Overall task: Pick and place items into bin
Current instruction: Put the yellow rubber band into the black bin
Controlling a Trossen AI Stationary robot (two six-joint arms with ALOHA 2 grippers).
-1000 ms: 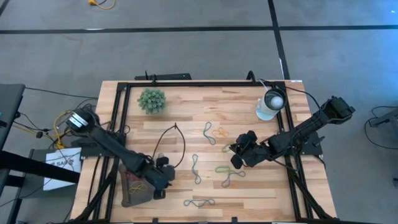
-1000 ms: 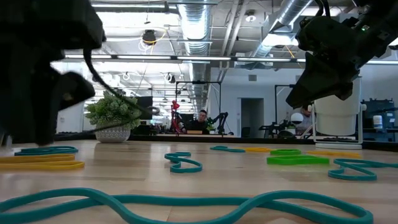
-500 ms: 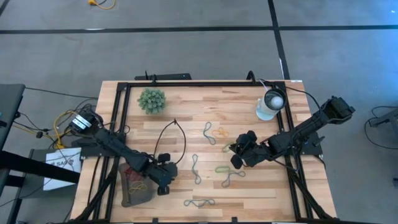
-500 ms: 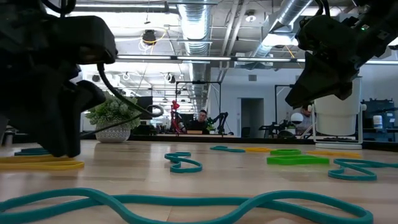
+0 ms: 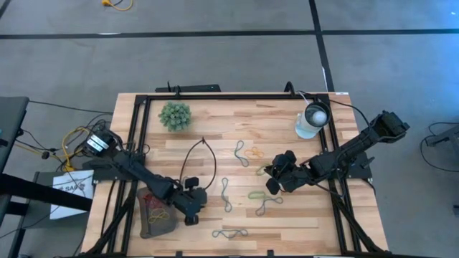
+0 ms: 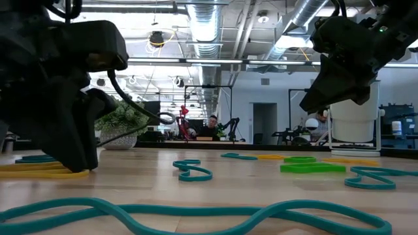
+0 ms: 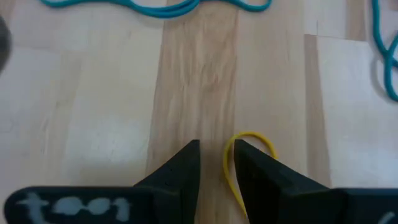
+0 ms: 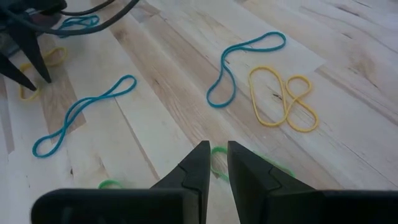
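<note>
Left gripper (image 7: 217, 163) over plank table (image 7: 93, 124) (pale wood)

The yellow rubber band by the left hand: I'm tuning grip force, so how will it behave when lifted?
The yellow rubber band looks thin and lies flat on the table, so it is probably floppy and very light. Its loop bends freely, so it will likely sag and may slip from the left hand.
</note>
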